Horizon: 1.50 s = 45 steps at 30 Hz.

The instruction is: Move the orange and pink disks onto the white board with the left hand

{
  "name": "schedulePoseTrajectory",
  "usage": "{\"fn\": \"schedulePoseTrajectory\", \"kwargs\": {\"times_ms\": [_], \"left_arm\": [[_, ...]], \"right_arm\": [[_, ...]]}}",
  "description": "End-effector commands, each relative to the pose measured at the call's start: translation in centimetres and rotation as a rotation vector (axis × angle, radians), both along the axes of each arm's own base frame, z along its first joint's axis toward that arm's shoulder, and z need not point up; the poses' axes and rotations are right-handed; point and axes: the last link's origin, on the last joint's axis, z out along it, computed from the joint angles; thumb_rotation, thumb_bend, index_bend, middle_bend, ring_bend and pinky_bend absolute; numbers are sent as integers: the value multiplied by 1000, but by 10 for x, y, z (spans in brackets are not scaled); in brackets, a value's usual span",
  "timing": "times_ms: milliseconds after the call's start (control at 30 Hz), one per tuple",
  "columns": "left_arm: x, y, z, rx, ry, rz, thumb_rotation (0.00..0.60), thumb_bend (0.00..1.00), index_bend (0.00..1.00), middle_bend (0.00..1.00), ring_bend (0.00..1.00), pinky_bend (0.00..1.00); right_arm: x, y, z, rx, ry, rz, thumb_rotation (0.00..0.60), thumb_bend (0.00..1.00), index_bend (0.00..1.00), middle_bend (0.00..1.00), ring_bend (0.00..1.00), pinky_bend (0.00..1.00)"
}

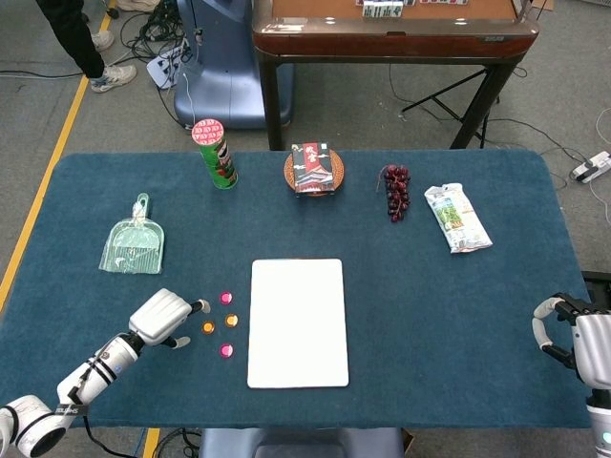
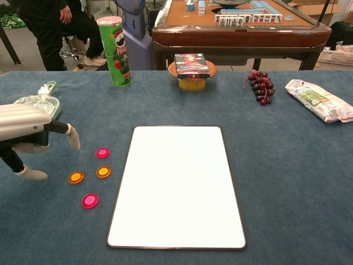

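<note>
Two orange disks (image 1: 208, 327) (image 1: 231, 321) and two pink disks (image 1: 226, 298) (image 1: 226, 350) lie on the blue cloth just left of the white board (image 1: 297, 322). In the chest view the orange disks (image 2: 76, 177) (image 2: 103, 171) and pink disks (image 2: 102, 152) (image 2: 90, 200) sit beside the white board (image 2: 176, 186). My left hand (image 1: 164, 318) hovers close to the left of the disks, fingers apart, holding nothing; the chest view shows the left hand (image 2: 30, 138) above the cloth. My right hand (image 1: 584, 342) rests at the far right edge, fingers curled, empty.
A green dustpan (image 1: 133, 244) lies behind the left hand. At the back stand a green chip can (image 1: 216, 153), a snack box on a basket (image 1: 313, 169), grapes (image 1: 395, 189) and a packet (image 1: 457, 218). A person stands beyond the table at far left.
</note>
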Motion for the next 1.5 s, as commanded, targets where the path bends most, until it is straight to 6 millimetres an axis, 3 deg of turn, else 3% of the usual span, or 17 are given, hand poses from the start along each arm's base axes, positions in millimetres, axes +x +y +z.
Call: {"fn": "schedulePoseTrajectory", "kwargs": {"times_ms": [33, 700, 1500], "left_arm": [[1, 0, -4, -5, 8, -3, 600, 205, 426, 1000, 1000, 1000], [10, 10, -35, -38, 74, 28, 600, 204, 475, 1000, 1000, 1000], [3, 20, -43, -54, 83, 102, 600, 225, 516, 1000, 1000, 1000]], "right_arm": [[0, 0, 0, 1, -1, 1, 600, 395, 573, 485, 538, 563], [0, -1, -3, 14, 2, -2, 600, 395, 573, 485, 538, 563], [-1, -2, -4, 22, 1, -7, 600, 395, 573, 485, 538, 563]]}}
